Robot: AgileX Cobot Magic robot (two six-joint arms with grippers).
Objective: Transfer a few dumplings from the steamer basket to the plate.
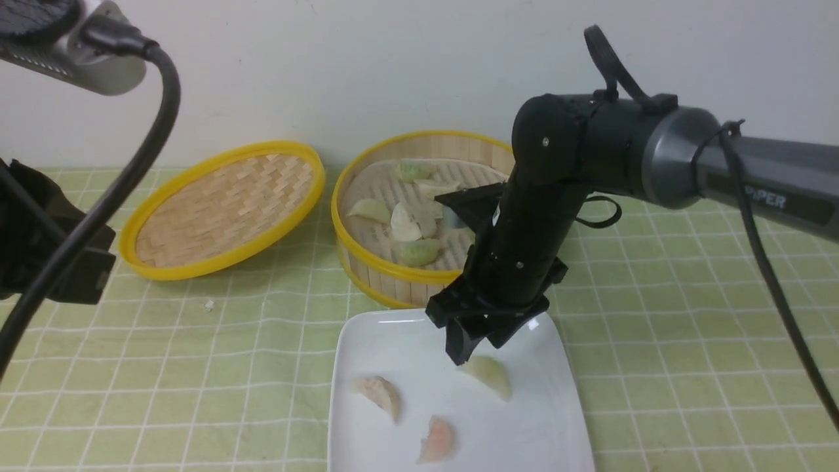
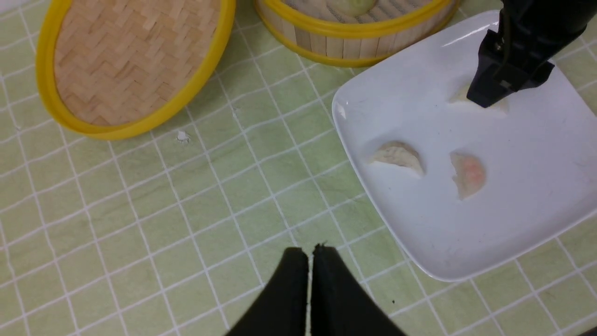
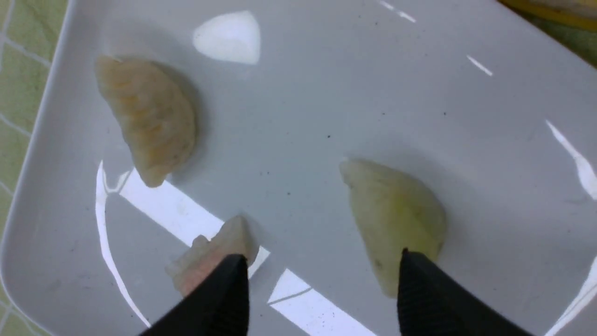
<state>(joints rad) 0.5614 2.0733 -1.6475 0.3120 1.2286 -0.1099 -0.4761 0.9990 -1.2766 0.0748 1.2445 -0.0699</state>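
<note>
The steamer basket (image 1: 367,259) holds several pale green and off-white dumplings (image 1: 406,223). The white plate (image 1: 393,341) lies in front of it with three dumplings: an off-white one (image 1: 379,393), a pinkish-orange one (image 1: 438,438) and a pale green one (image 1: 490,375). My right gripper (image 1: 477,347) is open and empty just above the plate, beside the pale green dumpling (image 3: 392,214); the pinkish one (image 3: 210,254) and the off-white one (image 3: 147,116) show in its wrist view. My left gripper (image 2: 309,254) is shut and empty over the cloth, left of the plate (image 2: 513,224).
The shallow woven basket lid (image 1: 223,206) lies to the left of the basket. A green checked cloth (image 1: 196,367) covers the table, with a small white crumb (image 1: 209,305) on it. The wall stands close behind the basket.
</note>
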